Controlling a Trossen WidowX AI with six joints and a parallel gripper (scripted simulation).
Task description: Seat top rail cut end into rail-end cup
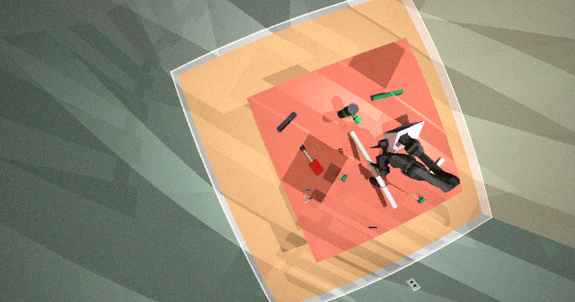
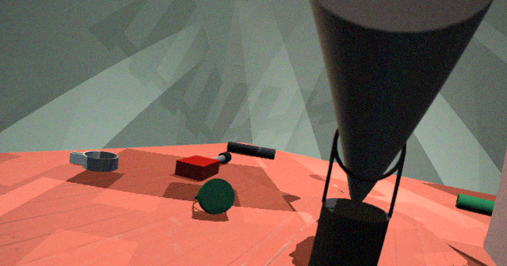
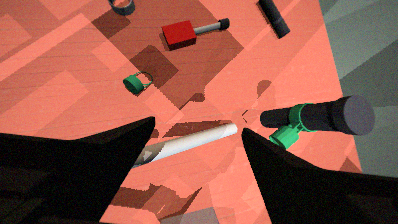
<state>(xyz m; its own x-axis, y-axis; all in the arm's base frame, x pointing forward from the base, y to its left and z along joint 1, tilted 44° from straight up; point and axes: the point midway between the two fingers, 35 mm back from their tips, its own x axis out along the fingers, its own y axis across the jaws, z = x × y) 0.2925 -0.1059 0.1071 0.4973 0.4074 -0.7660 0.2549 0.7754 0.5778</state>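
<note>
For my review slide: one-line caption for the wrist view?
Open gripper above white top rail, its cut end short of the green rail-end cup.

On or above the mat are one white rail (image 1: 372,168), one dark post (image 1: 349,111), one red mallet (image 1: 313,162), one green rod (image 1: 386,95), one dark bar (image 1: 287,121), one grey ring clamp (image 1: 308,195) and two small green caps (image 1: 342,177) (image 1: 420,198).

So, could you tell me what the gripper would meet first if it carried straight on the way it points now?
Most likely the white rail: in the wrist view it lies between the open jaws of the gripper, its cut end short of the green cup. Depth is unclear.
</note>
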